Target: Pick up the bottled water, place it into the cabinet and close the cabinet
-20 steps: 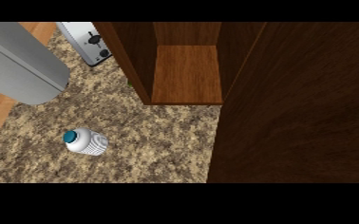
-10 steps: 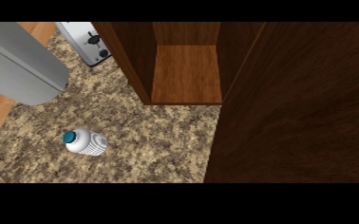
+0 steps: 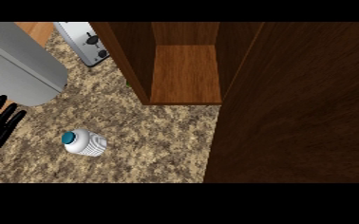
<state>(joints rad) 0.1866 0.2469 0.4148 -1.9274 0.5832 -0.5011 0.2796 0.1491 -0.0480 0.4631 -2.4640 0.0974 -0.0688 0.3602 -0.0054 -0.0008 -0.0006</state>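
A broad grey appliance fills the upper-left corner of the head view and slants down toward the left edge. Just below it the robot's black left hand [image 3: 8, 119] shows only partly at that edge, its fingers [image 3: 15, 116] straight, slightly spread and angled upward.

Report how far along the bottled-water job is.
Done: nothing yet; the cabinet stands open, with no bottle inside. In hand: the left hand shows at the view's left edge, apart from the bottled water and holding nothing. Left: grasp the water on the counter, set it inside, shut the door.
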